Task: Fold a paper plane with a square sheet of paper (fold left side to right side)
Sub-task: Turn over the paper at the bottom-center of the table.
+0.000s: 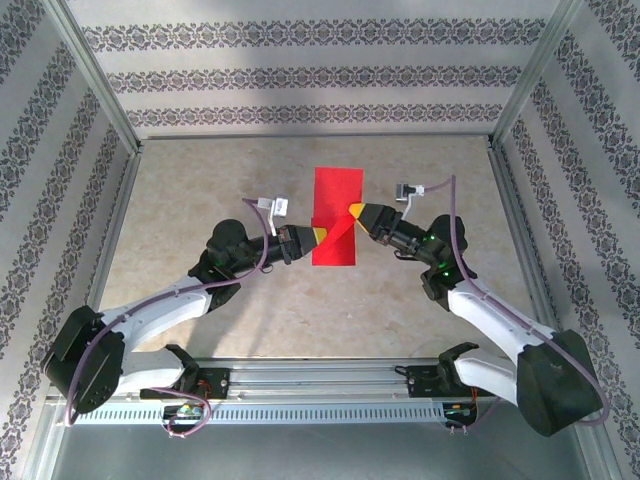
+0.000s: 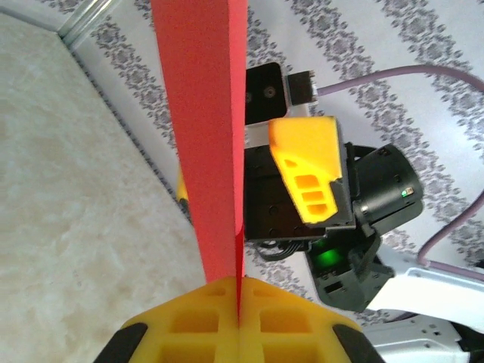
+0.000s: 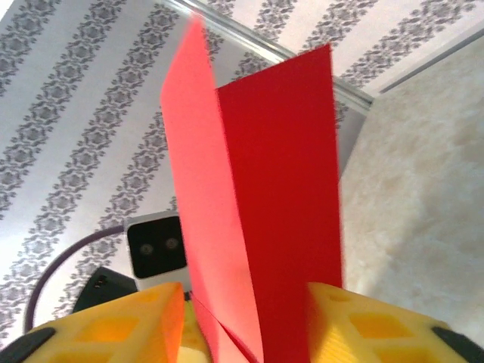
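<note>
Mid-fold, left side brought over to right. Square sheet of paper (image 1: 335, 195), doubled along a crease, appears lifted off the worktop (image 1: 200, 200). Left claw (image 1: 316, 236) clamped on its left side. Right claw (image 1: 353, 212) fingers apart, straddling the sheet. Next: lay it flat and press the crease.

Bright, even light.
You get faint shadows on the table (image 1: 180, 190), and the square sheet of paper (image 3: 280, 189) blurs near your wrist lenses.
</note>
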### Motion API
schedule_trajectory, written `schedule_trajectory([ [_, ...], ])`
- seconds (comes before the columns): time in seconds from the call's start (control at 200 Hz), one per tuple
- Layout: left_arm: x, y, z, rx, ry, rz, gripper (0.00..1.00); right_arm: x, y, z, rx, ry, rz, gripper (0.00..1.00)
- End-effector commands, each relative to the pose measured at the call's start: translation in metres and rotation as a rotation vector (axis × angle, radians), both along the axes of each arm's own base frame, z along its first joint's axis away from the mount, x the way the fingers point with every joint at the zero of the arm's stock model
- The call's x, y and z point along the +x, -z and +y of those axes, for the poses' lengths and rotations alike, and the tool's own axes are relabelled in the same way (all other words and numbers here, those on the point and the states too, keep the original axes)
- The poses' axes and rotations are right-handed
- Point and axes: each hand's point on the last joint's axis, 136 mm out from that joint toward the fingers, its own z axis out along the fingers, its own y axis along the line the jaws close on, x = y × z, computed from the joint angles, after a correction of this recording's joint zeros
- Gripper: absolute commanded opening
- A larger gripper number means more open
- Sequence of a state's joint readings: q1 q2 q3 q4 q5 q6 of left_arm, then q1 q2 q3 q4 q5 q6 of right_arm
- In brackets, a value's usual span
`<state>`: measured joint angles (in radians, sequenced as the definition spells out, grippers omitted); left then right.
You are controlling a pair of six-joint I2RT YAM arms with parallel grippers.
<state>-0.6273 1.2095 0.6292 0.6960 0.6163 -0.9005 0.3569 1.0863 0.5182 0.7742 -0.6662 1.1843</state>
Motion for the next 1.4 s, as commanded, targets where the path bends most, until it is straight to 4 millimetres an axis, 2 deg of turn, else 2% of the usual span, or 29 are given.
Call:
schedule_trajectory([
  [0.0, -0.002, -0.001, 0.005, 0.091, -0.026, -0.033, 0.03, 0.0, 0.016, -0.016, -0.091, 0.067, -0.002, 0.52],
  [0.06, -0.003, 0.008, 0.01, 0.166, -0.047, -0.022, 0.0, -0.001, 0.024, -0.022, -0.159, 0.092, 0.006, 0.57],
  [0.16, -0.003, 0.029, 0.024, 0.322, -0.092, 0.009, 0.0, -0.005, 0.036, -0.033, -0.277, 0.137, 0.01, 0.66],
  [0.24, -0.006, 0.042, 0.037, 0.44, -0.124, 0.03, 0.0, -0.01, 0.038, -0.042, -0.353, 0.166, 0.002, 0.74],
  [0.485, -0.017, 0.067, 0.072, 0.762, -0.247, 0.041, 0.0, -0.015, 0.047, -0.072, -0.568, 0.281, -0.002, 0.98],
  [0.735, -0.023, 0.076, 0.096, 1.186, -0.393, -0.006, 0.0, -0.01, 0.07, -0.109, -0.756, 0.433, 0.063, 0.98],
  [0.884, -0.025, 0.084, 0.099, 1.446, -0.456, -0.033, 0.0, -0.011, 0.086, -0.134, -0.838, 0.538, 0.121, 0.98],
  [1.029, -0.025, 0.096, 0.095, 1.59, -0.517, -0.024, 0.0, -0.013, 0.097, -0.159, -0.879, 0.654, 0.171, 0.98],
  [1.169, -0.024, 0.115, 0.092, 1.692, -0.585, 0.002, 0.0, -0.017, 0.108, -0.183, -0.877, 0.775, 0.228, 0.98],
  [1.394, -0.025, 0.16, 0.085, 1.888, -0.601, 0.078, 0.0, -0.022, 0.121, -0.192, -0.902, 0.785, 0.268, 0.98],
])
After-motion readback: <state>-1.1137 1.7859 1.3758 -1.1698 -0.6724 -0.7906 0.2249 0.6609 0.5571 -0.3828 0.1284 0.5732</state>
